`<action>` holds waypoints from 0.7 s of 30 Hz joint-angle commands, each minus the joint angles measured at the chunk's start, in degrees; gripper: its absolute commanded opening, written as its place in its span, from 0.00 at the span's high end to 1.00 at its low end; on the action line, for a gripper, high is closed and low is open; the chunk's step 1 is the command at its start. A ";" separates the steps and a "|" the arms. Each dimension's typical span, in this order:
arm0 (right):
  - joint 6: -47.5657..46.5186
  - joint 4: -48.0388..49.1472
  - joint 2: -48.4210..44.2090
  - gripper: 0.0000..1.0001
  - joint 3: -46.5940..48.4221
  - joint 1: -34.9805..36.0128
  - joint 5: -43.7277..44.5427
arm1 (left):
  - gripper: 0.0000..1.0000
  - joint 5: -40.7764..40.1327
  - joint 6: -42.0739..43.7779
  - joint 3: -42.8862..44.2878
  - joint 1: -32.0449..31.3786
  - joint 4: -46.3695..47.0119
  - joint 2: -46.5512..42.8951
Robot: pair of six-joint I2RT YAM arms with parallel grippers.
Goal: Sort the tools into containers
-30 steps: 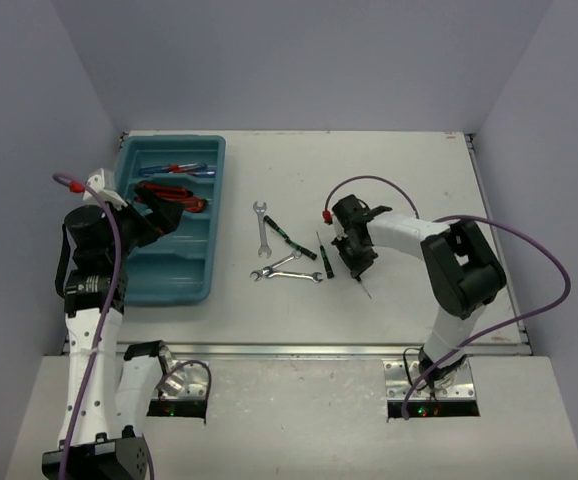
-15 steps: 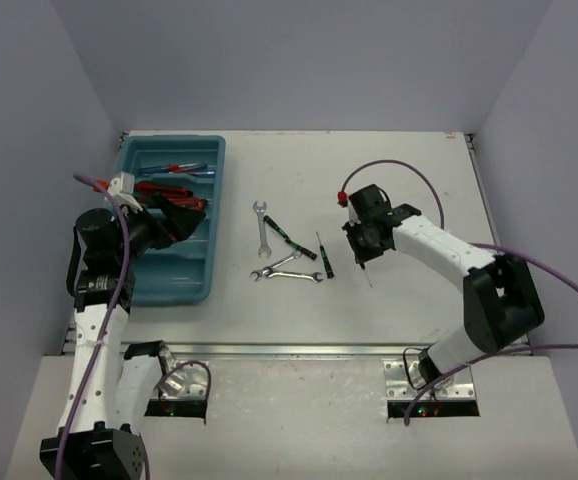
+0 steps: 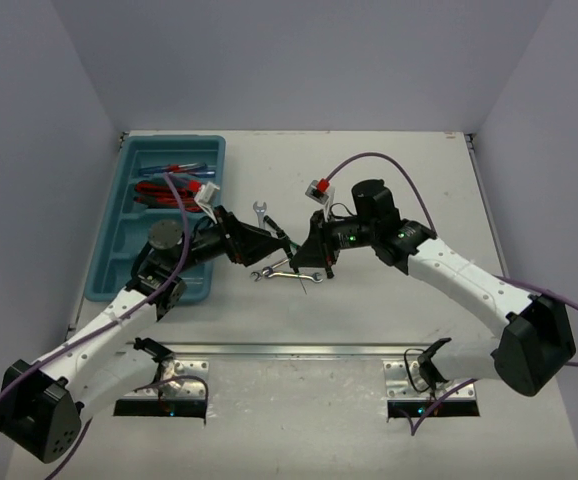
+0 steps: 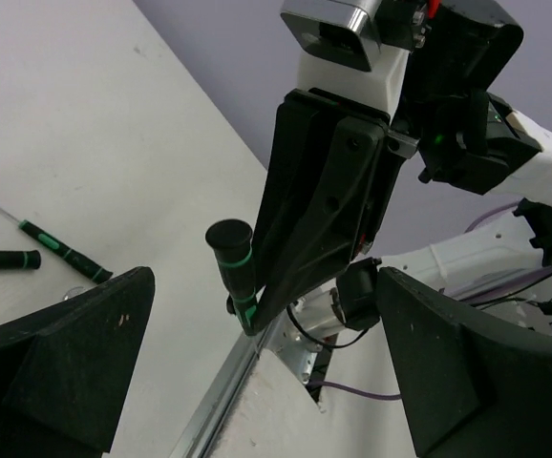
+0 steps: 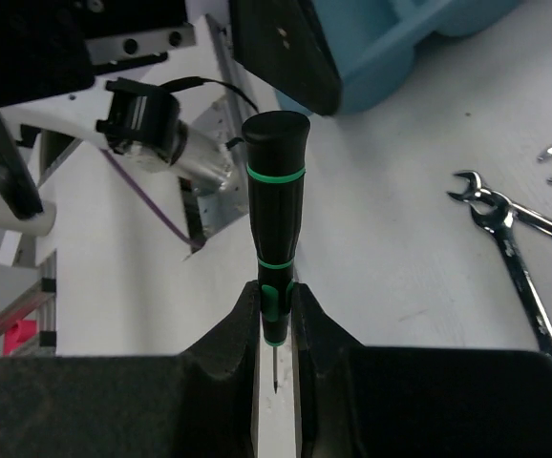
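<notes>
White tabletop (image 3: pixel 419 170) carries everything. At the upper left of the overhead view sits the teal tray (image 3: pixel 119 255), with red-handled pliers (image 3: pixel 164 192) and blue-and-red screwdrivers (image 3: pixel 176 168) already lying in its far compartments. Both arms meet at the centre of that frame. The left end effector (image 3: pixel 267 240) stands wide with nothing in it. The right end effector (image 5: pixel 276 303) is pinched narrow on a black-green screwdriver (image 5: pixel 276 200), lifted off the surface with its handle pointing into the left one's gap, which I read as a handover.

Unsorted on the tabletop are the wrenches (image 5: pixel 510 239), another black-green screwdriver (image 4: pixel 62 250) and a dark handle (image 4: pixel 5 259) beside it; the arms may hide more. By my judgement the sorting is under halfway.
</notes>
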 commanded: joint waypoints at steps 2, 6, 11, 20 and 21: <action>1.79 5.44 -1.38 1.00 1.80 1.08 -7.69 | 0.09 -8.42 1.64 4.32 -4.50 3.90 2.72; 2.21 5.74 -0.98 1.00 3.08 1.94 -8.13 | 0.26 -9.50 1.75 6.54 -6.79 3.94 5.15; 2.59 5.62 -0.65 1.00 4.06 2.05 -5.88 | 0.56 -9.55 1.79 7.59 -9.34 3.64 7.23; 3.36 5.22 -1.14 1.00 3.43 1.79 1.73 | 1.00 -14.03 2.63 9.26 -11.30 -1.68 8.45; 3.36 5.16 -1.31 0.99 3.38 1.71 2.22 | 1.00 -15.33 2.63 9.77 -11.33 -2.56 8.17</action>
